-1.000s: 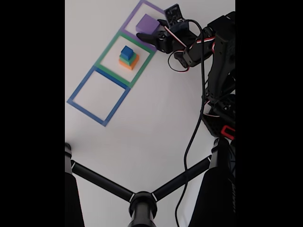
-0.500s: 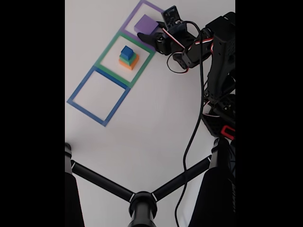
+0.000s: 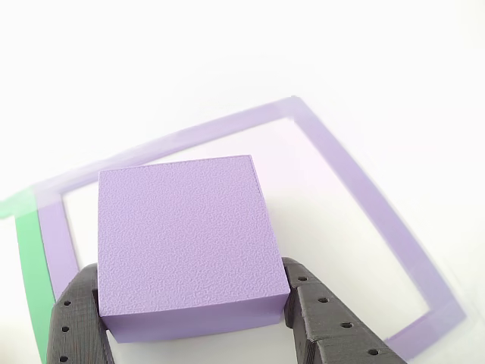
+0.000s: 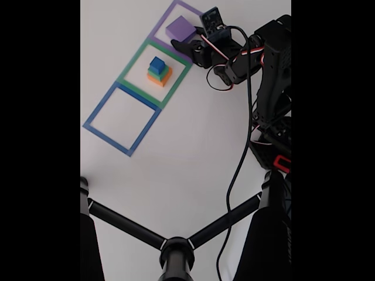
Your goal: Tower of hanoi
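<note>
My gripper point(image 3: 189, 279) is shut on the purple slab point(image 3: 186, 243), with a dark finger point(image 3: 76, 322) pressed against each side. The slab sits over the purple tape outline point(image 3: 379, 212). In the fixed view, the purple slab point(image 4: 180, 27) lies inside the purple outline point(image 4: 193, 10) at the top, and my gripper point(image 4: 187, 38) reaches it from the right. A stack of blue cube point(image 4: 156, 62) on green block point(image 4: 154, 72) on orange block point(image 4: 160, 78) stands inside the green outline point(image 4: 132, 64). I cannot tell whether the slab touches the table.
An empty blue tape outline point(image 4: 96, 111) lies left of and below the green one. The arm's body and base point(image 4: 272, 117) stand at the right with a black cable point(image 4: 239, 170) hanging down. Black stand legs point(image 4: 176, 249) cross the bottom.
The gripper and the purple slab have shifted slightly up and left, deeper into the purple outline. The three-block stack has not moved.
</note>
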